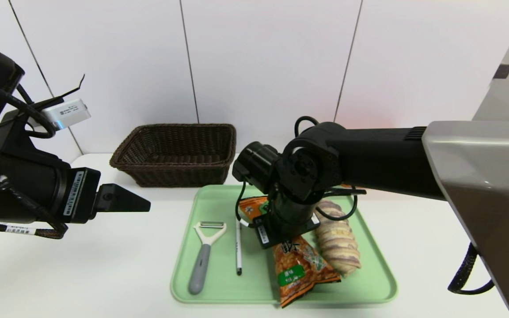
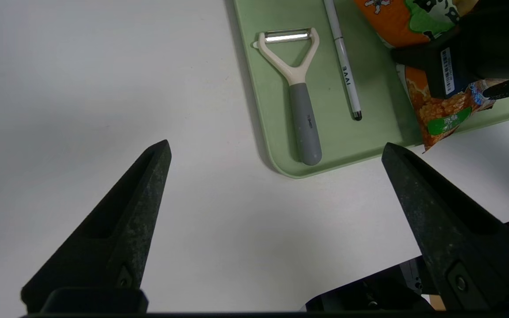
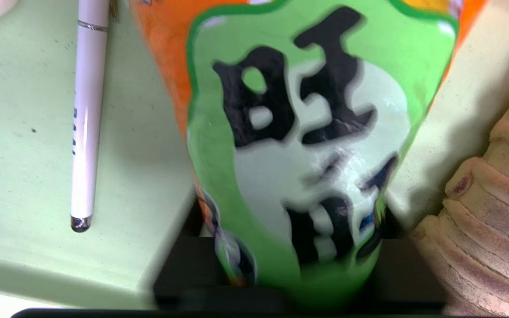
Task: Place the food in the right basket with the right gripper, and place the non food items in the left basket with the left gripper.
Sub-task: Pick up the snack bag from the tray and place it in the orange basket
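Snack bag (image 1: 305,267), pinched in my right gripper (image 3: 298,247) above the tray (image 1: 254,289), awaits basketing like the bread (image 1: 337,240), peeler (image 1: 200,267) and pen (image 1: 238,247); my left gripper (image 2: 276,152) gapes wide, empty.

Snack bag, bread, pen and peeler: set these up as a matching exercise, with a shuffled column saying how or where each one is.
Things
1. Snack bag
2. Bread
3. Pen
4. Peeler

Places and states
A. On the tray, grey handle, nearest the left gripper, which is open over the table
B. Squeezed between the fingers of the right gripper
C. Striped, on the robot's right side of the tray
D. White with a black tip, lying between two others

Pairs: 1-B, 2-C, 3-D, 4-A
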Tool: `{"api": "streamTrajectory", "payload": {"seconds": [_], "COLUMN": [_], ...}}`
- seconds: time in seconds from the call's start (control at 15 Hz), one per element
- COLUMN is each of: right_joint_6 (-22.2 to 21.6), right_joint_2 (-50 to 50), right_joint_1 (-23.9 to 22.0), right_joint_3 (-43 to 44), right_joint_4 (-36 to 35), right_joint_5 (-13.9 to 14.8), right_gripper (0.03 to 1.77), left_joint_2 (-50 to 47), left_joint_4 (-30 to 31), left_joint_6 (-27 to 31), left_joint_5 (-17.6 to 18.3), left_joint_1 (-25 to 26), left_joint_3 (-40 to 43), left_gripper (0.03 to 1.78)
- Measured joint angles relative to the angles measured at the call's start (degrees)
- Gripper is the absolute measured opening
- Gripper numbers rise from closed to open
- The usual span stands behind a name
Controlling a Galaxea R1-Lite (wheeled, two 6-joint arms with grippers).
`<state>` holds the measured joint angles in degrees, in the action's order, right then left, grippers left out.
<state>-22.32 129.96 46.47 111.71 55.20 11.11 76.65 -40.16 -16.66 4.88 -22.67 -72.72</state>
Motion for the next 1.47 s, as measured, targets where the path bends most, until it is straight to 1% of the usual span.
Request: {"api": "streamTrajectory", "payload": {"seconds": [0.2,0.27,0.4,0.47,0.6,0.73,0.87,1.0,1.13,1.33,1.47], "right_joint_6": [0.1,0.2,0.8,1.2,2.1,2.3,2.2,2.1,2.0,1.8,1.5], "right_joint_2": [-2.2,-3.6,-7.6,-9.7,-13.9,-17.0,-18.9,-19.9,-20.2,-18.9,-16.9], "right_joint_1": [0.0,0.0,0.1,0.1,-0.2,-2.0,-5.9,-10.6,-16.6,-25.1,-29.7], "right_joint_3": [-0.1,-0.1,0.0,0.0,0.1,0.1,0.1,0.1,0.1,0.0,0.0], "right_joint_4": [0.4,0.3,-0.9,-3.0,-10.5,-18.3,-25.2,-28.5,-32.0,-33.7,-33.9], "right_joint_5": [-0.3,-0.5,-0.7,-0.7,-1.0,-1.1,-0.7,-0.6,-0.5,-0.5,-0.3], "right_gripper": [0.49,0.44,0.44,0.44,0.44,0.44,0.44,0.44,0.44,0.44,0.43], "left_joint_2": [0.1,0.1,0.3,0.4,0.7,1.0,1.2,1.3,1.3,1.3,1.4], "left_joint_4": [0.0,0.0,0.0,0.0,-0.2,-0.3,-0.4,-0.3,-0.2,-0.2,-0.2], "left_joint_6": [0.5,0.5,0.5,0.5,0.6,0.6,0.5,0.5,0.5,0.3,0.3], "left_joint_5": [0.0,0.0,0.0,0.1,0.2,0.2,0.2,0.2,0.2,0.1,0.0], "left_joint_1": [0.0,0.0,0.0,0.0,0.0,-0.5,-1.1,-1.3,-1.7,-3.3,-3.8], "left_joint_3": [0.0,0.1,0.3,0.3,0.4,0.5,0.6,0.6,0.5,0.4,0.3], "left_gripper": [1.69,1.69,1.69,1.69,1.69,1.69,1.69,1.69,1.69,1.69,1.69]}}
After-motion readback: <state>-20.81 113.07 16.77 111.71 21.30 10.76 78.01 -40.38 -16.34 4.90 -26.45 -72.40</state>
